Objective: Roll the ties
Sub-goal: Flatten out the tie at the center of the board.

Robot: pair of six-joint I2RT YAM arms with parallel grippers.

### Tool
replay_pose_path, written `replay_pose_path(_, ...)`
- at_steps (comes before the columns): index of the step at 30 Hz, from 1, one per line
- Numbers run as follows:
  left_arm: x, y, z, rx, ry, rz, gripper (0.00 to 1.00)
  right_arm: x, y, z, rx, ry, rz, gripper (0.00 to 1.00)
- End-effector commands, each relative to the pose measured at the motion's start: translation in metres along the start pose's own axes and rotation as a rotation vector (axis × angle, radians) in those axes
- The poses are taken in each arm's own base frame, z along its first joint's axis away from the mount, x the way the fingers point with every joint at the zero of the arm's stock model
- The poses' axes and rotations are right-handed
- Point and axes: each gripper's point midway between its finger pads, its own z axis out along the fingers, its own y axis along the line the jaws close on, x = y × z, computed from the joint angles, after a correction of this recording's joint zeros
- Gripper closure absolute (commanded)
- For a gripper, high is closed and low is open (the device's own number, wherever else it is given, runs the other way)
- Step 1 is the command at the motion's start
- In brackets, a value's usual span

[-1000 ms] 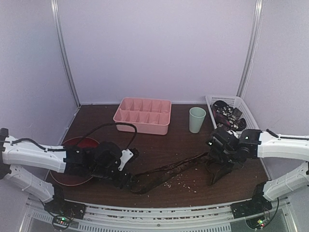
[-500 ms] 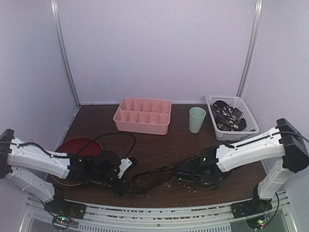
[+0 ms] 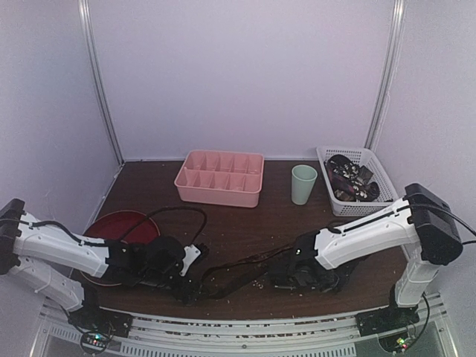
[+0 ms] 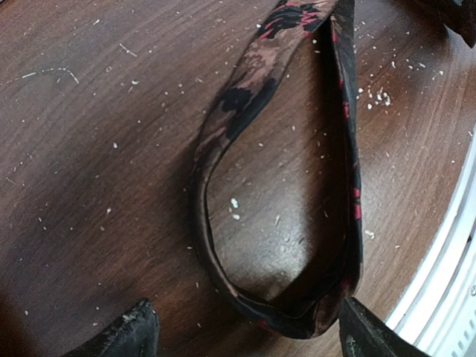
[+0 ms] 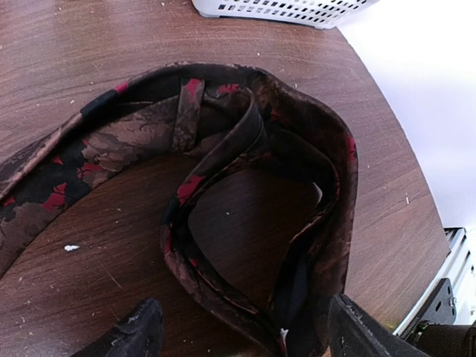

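Observation:
One long dark brown tie with red and black patterning (image 3: 242, 269) lies on the wooden table near the front edge, between my two grippers. My left gripper (image 3: 192, 286) is open; in the left wrist view the tie (image 4: 238, 104) stands on edge in a narrow loop whose bend sits between the spread fingertips (image 4: 134, 331). My right gripper (image 3: 286, 274) is open and low over the tie's other end. In the right wrist view that end (image 5: 126, 141) forms a loose coil, and part of it lies between the fingertips (image 5: 137, 335).
A white basket (image 3: 381, 186) at the back right holds more dark ties; its rim shows in the right wrist view (image 5: 282, 9). A green cup (image 3: 303, 184), a pink divided tray (image 3: 220, 177) and a red plate (image 3: 119, 227) stand around. The white front rail (image 4: 446, 282) is close.
My right gripper has come down and swung left, from raised on the right to low over the tie's right end, which is now a loose coil. My left gripper edged slightly toward the front.

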Motion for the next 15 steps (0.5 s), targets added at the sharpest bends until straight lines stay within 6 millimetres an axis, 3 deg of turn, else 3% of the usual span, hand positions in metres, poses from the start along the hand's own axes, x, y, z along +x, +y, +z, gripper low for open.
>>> replay_pose_path(1, -0.006, 0.001, 0.001, -0.005, -0.040, -0.002, 0.16, -0.003, -0.023, 0.001, 0.024, -0.016, -0.022, 0.22)
replay_pose_path(8, -0.009, -0.006, -0.001, 0.033, -0.052, 0.024, 0.16, 0.008, -0.038, 0.011, 0.027, 0.017, -0.060, 0.22)
replay_pose_path(15, -0.005, -0.001, 0.005, 0.014, -0.047, 0.015, 0.17, 0.031, -0.027, 0.023, -0.038, 0.082, -0.070, 0.22)
